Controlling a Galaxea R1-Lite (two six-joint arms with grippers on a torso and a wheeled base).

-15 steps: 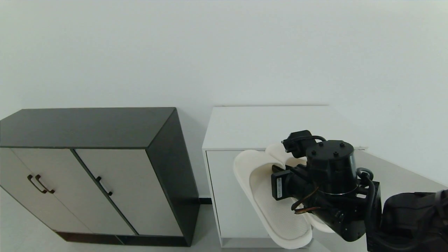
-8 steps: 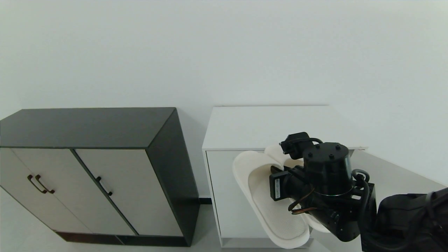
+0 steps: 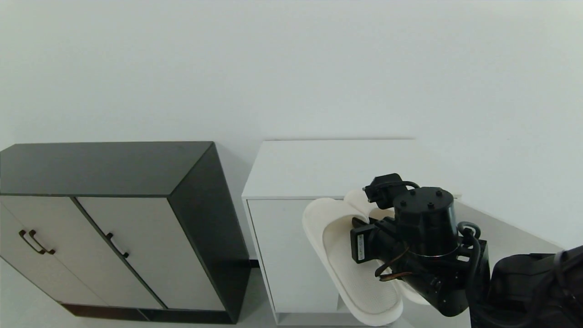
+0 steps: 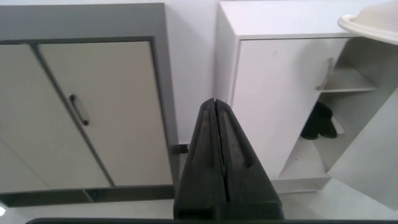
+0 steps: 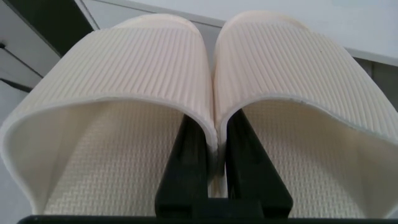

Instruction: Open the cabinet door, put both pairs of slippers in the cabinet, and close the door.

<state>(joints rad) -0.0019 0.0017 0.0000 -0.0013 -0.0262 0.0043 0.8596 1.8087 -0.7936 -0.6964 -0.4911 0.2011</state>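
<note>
My right gripper [image 5: 214, 134] is closed on the cream slippers [image 5: 137, 74]. Its two fingers pinch together the inner walls of both uppers, at the place where the two shoes touch each other. My left gripper [image 4: 214, 115] has its fingers pressed flat together, with nothing between them.

I judge this pair to be very light and soft. The uppers are thin and they bend under my pinch, so they will flex and swing when I move. The soles look a little stiffer, but I think they can also bend. Nothing here is fragile. The danger is more that one slipper slides out, because I hold only the thin edges. For this reason the good place to hold is deep on the two joined inner walls, near the opening and not at the toes, so that both shoes come together.

Both slippers have a fine ribbed cloth on the upper and a small embossed pattern on the insole, with a smooth pale border around. They hang side by side, the long soles pointing down.

In the head view the pair is in the air at about 4 o'clock, in front of the white cabinet [image 3: 337, 166]. The door [image 4: 373, 168] on its right side is swung open, and a dark pair [image 4: 320, 121] stands inside, under a shelf [image 4: 348, 81]. At about 8 o'clock is a black cabinet [image 3: 104, 166] with its doors shut.
</note>
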